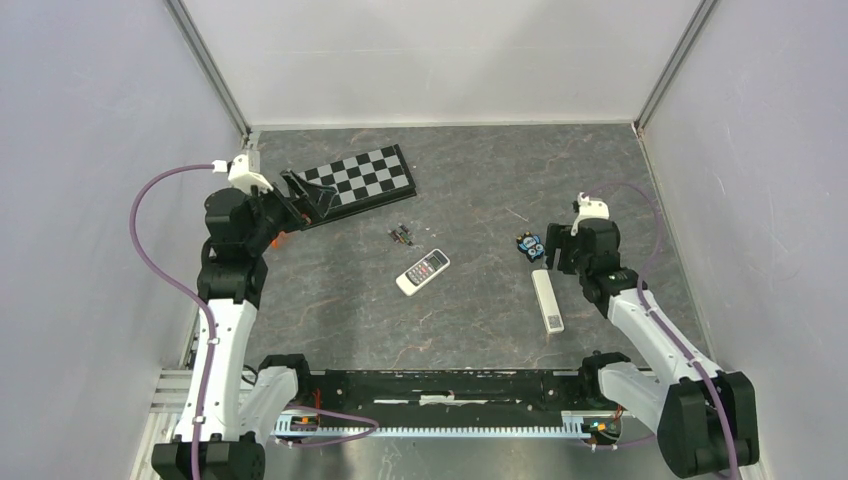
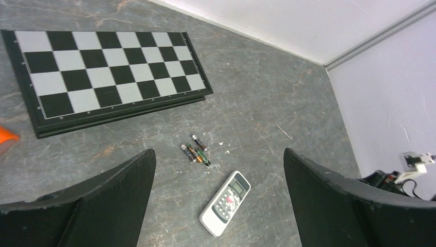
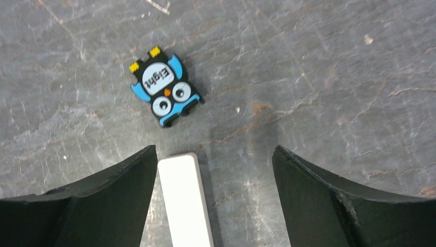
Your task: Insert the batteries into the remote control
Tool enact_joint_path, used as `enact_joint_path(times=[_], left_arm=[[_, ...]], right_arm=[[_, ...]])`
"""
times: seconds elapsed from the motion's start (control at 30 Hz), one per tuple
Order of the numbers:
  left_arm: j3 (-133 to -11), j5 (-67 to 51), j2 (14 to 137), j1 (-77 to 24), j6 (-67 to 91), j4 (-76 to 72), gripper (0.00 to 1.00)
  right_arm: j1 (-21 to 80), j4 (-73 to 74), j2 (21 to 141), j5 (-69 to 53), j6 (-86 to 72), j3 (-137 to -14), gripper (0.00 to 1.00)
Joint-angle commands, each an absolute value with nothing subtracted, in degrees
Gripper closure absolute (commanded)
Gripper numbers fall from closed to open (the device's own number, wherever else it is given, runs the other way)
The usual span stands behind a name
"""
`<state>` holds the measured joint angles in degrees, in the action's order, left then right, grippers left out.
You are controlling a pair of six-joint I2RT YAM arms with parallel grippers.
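Note:
Several small dark batteries [image 1: 402, 235] lie loose at the table's middle; they also show in the left wrist view [image 2: 195, 151]. The slim white remote control [image 1: 547, 299] lies on the right. My right gripper [image 1: 553, 248] is open above its far end; in the right wrist view the remote's end [image 3: 185, 200] lies between the fingers, close to the left one, with the gripper [image 3: 214, 150] holding nothing. My left gripper [image 1: 318, 203] hangs open and empty over the chessboard's near edge, far left of the batteries; its wrist view shows the open fingers [image 2: 218, 154].
A shorter grey-white remote with buttons [image 1: 423, 271] lies just below the batteries, also in the left wrist view [image 2: 225, 203]. A black-and-blue owl gadget [image 1: 530, 244] [image 3: 165, 91] sits beyond the white remote. A chessboard [image 1: 360, 180] [image 2: 108, 77] lies at the back left.

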<state>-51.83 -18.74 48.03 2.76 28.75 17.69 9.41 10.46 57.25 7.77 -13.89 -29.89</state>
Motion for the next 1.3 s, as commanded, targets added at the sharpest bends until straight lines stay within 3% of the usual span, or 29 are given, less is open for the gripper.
enact_joint_path(times=[0.0, 0.2, 0.7, 0.93, 1.07, 1.27], left_arm=[[-50.8, -24.6, 46.6, 2.6, 25.5, 12.7, 0.00], [-50.7, -23.2, 46.6, 2.6, 25.0, 13.7, 0.00], [-49.7, -22.6, 46.6, 1.8, 25.6, 13.5, 0.00], [-49.5, -23.7, 46.7, 1.8, 25.6, 13.3, 0.00], [-49.0, -25.6, 46.7, 1.6, 26.0, 12.3, 0.00], [-46.0, -32.8, 46.6, 0.7, 29.6, 6.6, 0.00]], right_arm=[[12.1, 13.2, 55.7, 9.9, -15.3, -28.7, 0.14], [15.4, 15.2, 56.1, 11.6, -18.5, -26.8, 0.15], [19.1, 15.3, 63.9, 10.6, -19.4, -26.2, 0.33], [20.1, 14.3, 66.3, 12.1, -19.5, -26.4, 0.57], [20.2, 13.0, 65.8, 11.3, -20.5, -26.8, 0.76], [20.1, 5.0, 61.1, -2.6, -23.9, -28.3, 0.80]])
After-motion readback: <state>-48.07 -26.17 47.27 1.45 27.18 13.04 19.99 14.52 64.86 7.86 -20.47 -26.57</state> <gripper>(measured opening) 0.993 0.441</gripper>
